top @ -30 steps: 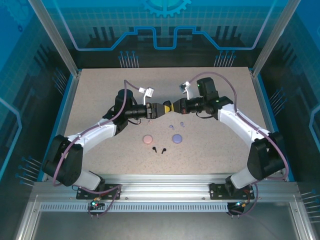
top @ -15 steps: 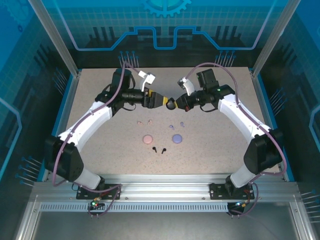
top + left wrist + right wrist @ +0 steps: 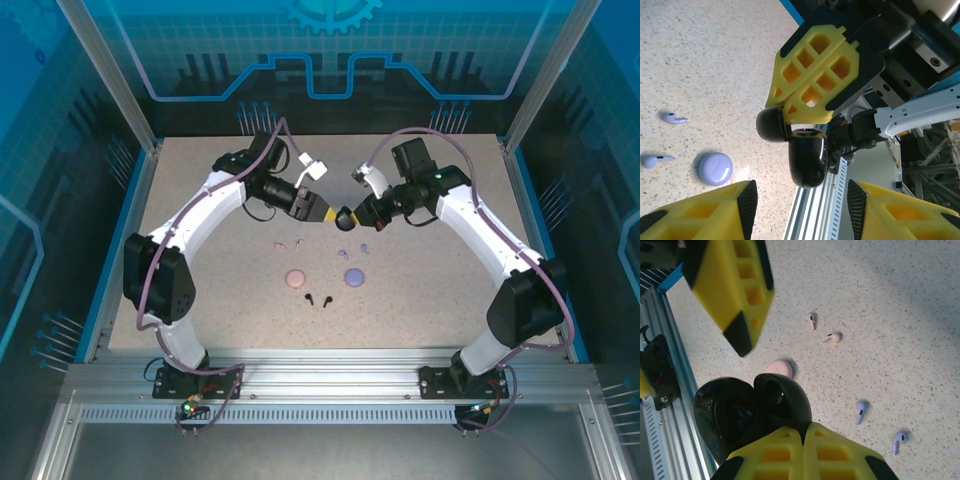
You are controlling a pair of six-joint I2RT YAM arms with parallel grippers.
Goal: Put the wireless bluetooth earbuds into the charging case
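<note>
Left wrist view is showing the right tool (image 3: 792, 112) clamping the glossy black round charging case (image 3: 807, 157), which is hanging hinged open just ahead of the left tool (image 3: 801, 200). The left tool's yellow fingers (image 3: 695, 212) are standing apart on either side of the case, gripping nothing.

My read: the left tool is lining up to take one half of the case so the pair can steady it. To do that well, it should be pinching only the free half, squarely across the shell, because that glossy curve looks slippery. It should also be staying off the right tool's pads and not twisting the hinge.

Top view now: the small black stemmed earbuds (image 3: 318, 299) are lying on the speckled beige table (image 3: 440, 290), below both tools and towards the arm bases. The pale pink round case (image 3: 295, 279) and the lavender round case (image 3: 353, 277) are sitting between those earbuds and the tools. The pale pink earbuds (image 3: 290, 243) are resting almost under the left tool, the lavender earbuds (image 3: 353, 250) almost under the right.

Room is looking generous. Both tools are meeting in mid-air over the table's middle, well apart from its blue side borders and from the aluminium rail (image 3: 320, 362) behind the arm bases. The crowded patch is straight beneath them, so any descent wants to be aiming beside the small pieces, not onto them.
</note>
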